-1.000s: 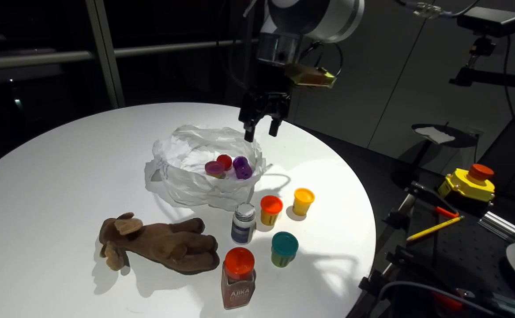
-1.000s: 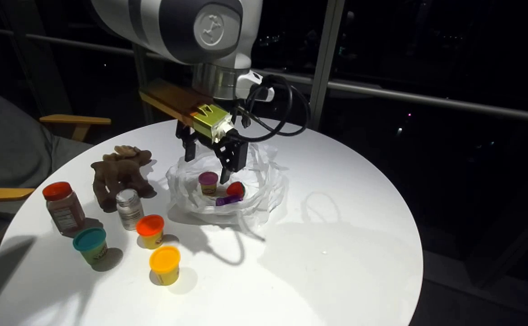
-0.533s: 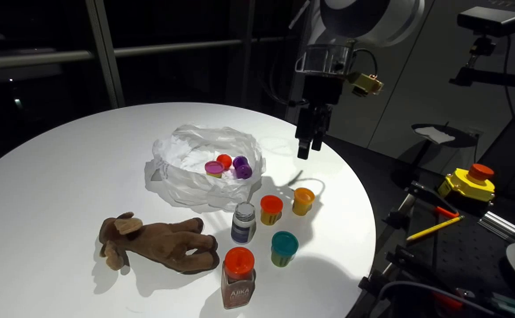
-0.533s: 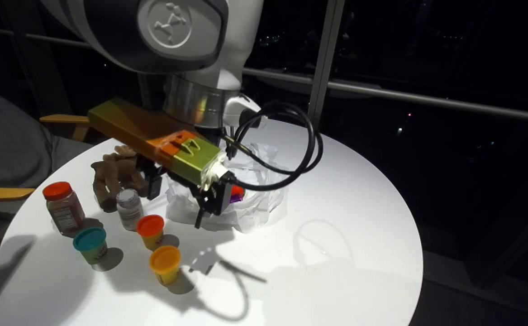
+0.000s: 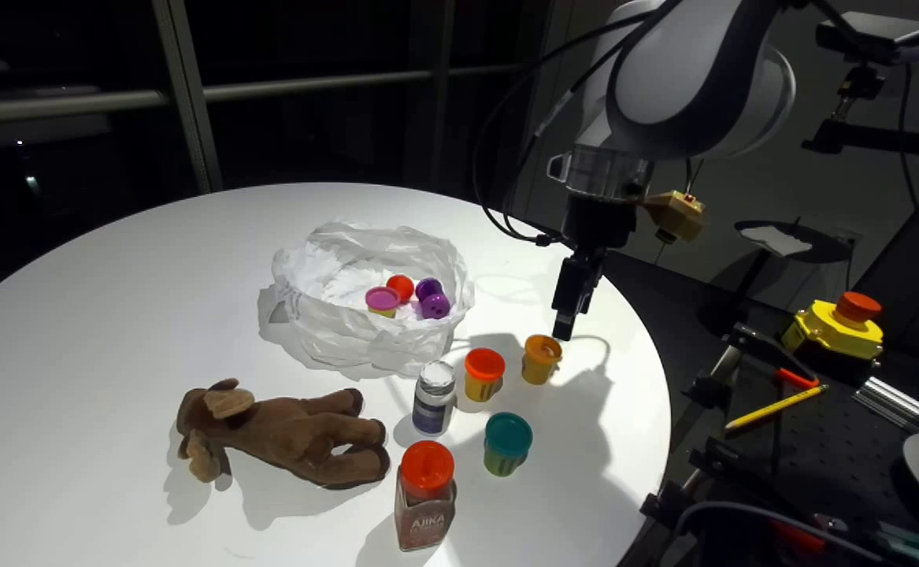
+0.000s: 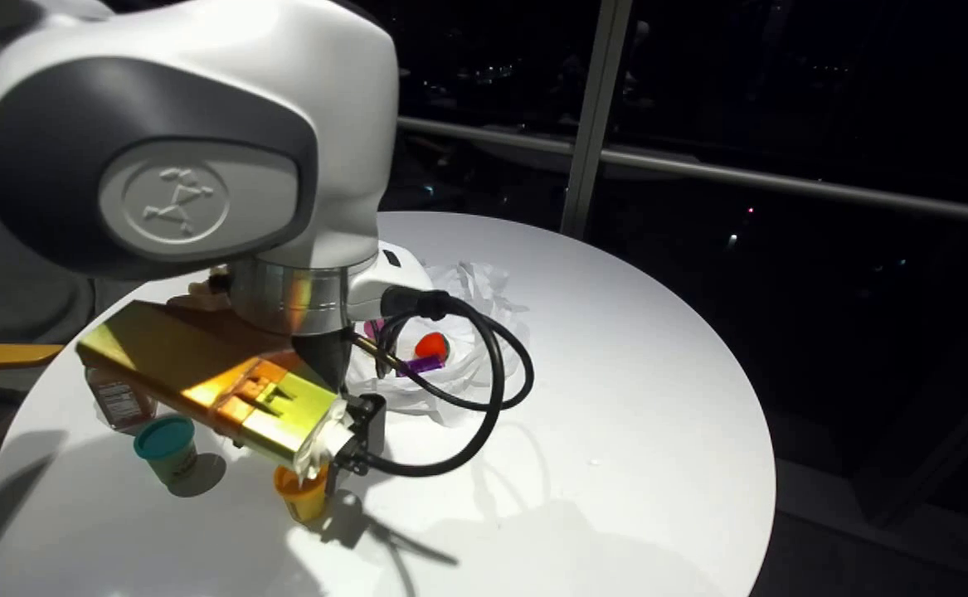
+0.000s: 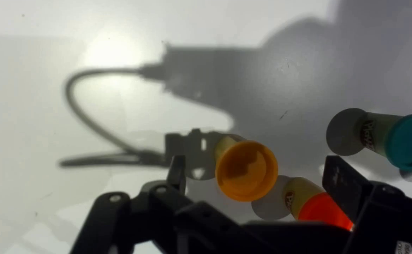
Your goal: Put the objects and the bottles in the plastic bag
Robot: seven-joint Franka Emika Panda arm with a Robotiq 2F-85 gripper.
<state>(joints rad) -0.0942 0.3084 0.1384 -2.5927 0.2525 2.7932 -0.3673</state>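
The plastic bag (image 5: 357, 342) is part filled, the brown plush animal (image 5: 286, 437) outside. The gripper (image 7: 256, 167) spreads wide, holding nothing. Also left: Ajika jar (image 5: 425, 510), white bottle (image 5: 434, 399), teal-lidded Play-Doh tub (image 5: 507, 446), red-lidded Play-Doh tub (image 5: 483, 376), yellow-lidded tub (image 5: 541, 361) near the gripper. Bagged: pink-lidded tub (image 5: 383, 300), toy strawberry (image 6: 431, 346), purple object (image 5: 433, 303).

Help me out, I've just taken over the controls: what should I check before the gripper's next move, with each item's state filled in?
1. Gripper open: ok, jaws well apart.
2. Yellow tub between the jaws: ok in the wrist view.
3. Yellow tub upright and lidded: ok.
4. Jaws low enough to grip: not yet; they are still above the tub.
5. Red tub out of the jaws' way: cannot tell; one jaw overlaps it in the wrist view, which may be only perspective.
6. Bag mouth open: ok, in an exterior view.
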